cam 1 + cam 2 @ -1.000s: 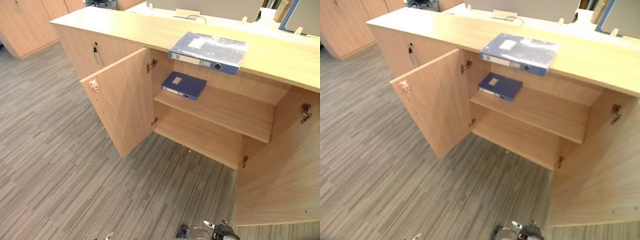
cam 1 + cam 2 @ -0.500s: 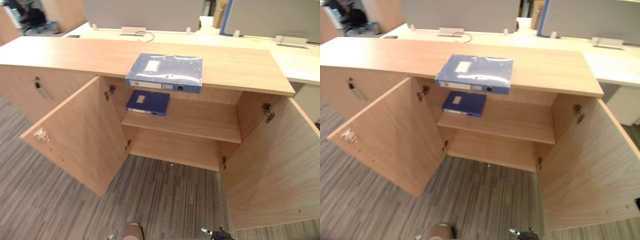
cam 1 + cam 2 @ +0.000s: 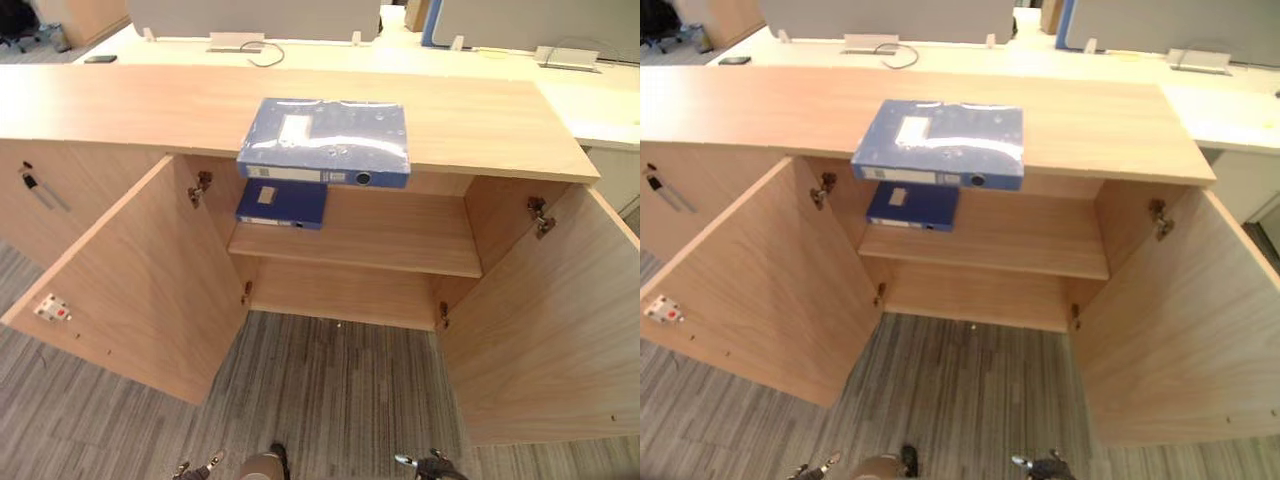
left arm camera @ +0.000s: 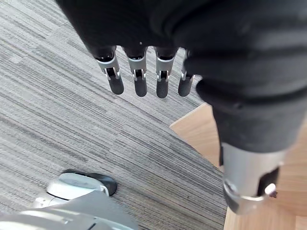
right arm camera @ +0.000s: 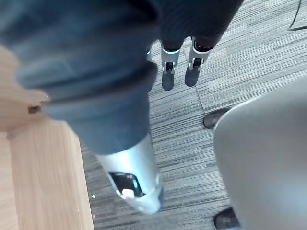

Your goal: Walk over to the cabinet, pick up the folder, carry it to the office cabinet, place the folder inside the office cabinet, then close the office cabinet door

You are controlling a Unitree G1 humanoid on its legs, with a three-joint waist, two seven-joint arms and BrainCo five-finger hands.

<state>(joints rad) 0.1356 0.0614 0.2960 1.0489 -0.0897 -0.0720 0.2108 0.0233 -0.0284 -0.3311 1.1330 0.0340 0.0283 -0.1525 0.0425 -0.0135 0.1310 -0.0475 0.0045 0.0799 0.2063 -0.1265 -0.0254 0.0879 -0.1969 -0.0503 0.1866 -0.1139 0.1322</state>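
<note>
The cabinet (image 3: 480,120) stands with both doors swung wide towards the camera. Its long pale wood tabletop (image 3: 130,105) runs across its whole width and on past its left side. The large blue folder (image 3: 325,140) lies flat on that tabletop, above the cabinet's opening and towards its left half. Its labelled spine faces outward and overhangs the tabletop's front edge a little.

Inside the cabinet, a smaller blue folder (image 3: 283,203) lies flat at the left end of the upper shelf (image 3: 390,235), directly below the large one. The rest of that shelf is bare wood, as is the cabinet's floor beneath it. The left door (image 3: 140,290) angles out from the cabinet's left side, and the right door (image 3: 540,340) angles out from its right side. Grey striped carpet (image 3: 340,390) covers the floor in front of the cabinet and between the doors. Behind the cabinet runs a white desk (image 3: 320,55) with a dark cable (image 3: 265,55) looped on it.

The left hand (image 4: 139,79) hangs over the carpet with its fingers straight and a little apart, holding nothing. A pale wood panel in the cabinet's colour shows just past its thumb. The right hand (image 5: 169,74) hangs over the carpet too, fingers straight and empty, with a similar wood panel close beside its thumb. Neither hand touches the folder on the tabletop.
</note>
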